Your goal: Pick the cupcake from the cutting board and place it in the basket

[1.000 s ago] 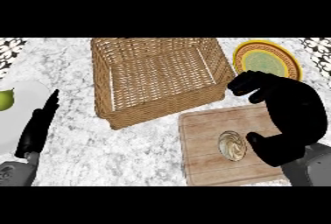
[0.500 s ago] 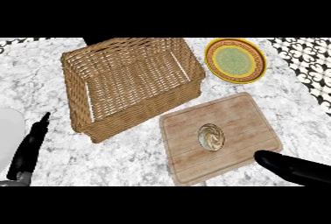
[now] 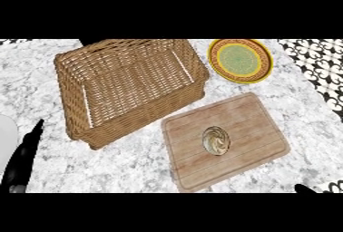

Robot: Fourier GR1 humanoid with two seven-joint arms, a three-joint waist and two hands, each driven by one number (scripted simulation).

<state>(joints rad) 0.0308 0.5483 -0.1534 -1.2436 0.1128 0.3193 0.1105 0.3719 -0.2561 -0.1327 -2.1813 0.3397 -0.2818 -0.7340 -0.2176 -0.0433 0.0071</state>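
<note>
Desk [image 3: 134, 158]: white and grey marbled top, four items resting directly on it, one a white plate cut off at the left edge.

1. Wicker basket [image 3: 149, 117], rectangular, at centre-left, set askew to the desk's edges.
2. Wooden cutting board [image 3: 251, 120], at right of centre, also askew. One corner lies near the basket's wall; contact cannot be confirmed.
3. Round plate [image 3: 241, 60], yellow rim and green centre, at the far right, just beside the basket and apart from the board

One cam, head-mounted, pitched steeply down at the counter [image 3: 134, 163], not mirrored. Robot's side is the lower edge: left hand [image 3: 23, 156] comes in at lower left, right hand [image 3: 306, 188] clips the lower right. Close framing: basket [image 3: 147, 113] far-left, plate [image 3: 240, 60] far-right, cutting board [image 3: 251, 120] near-right.
</note>
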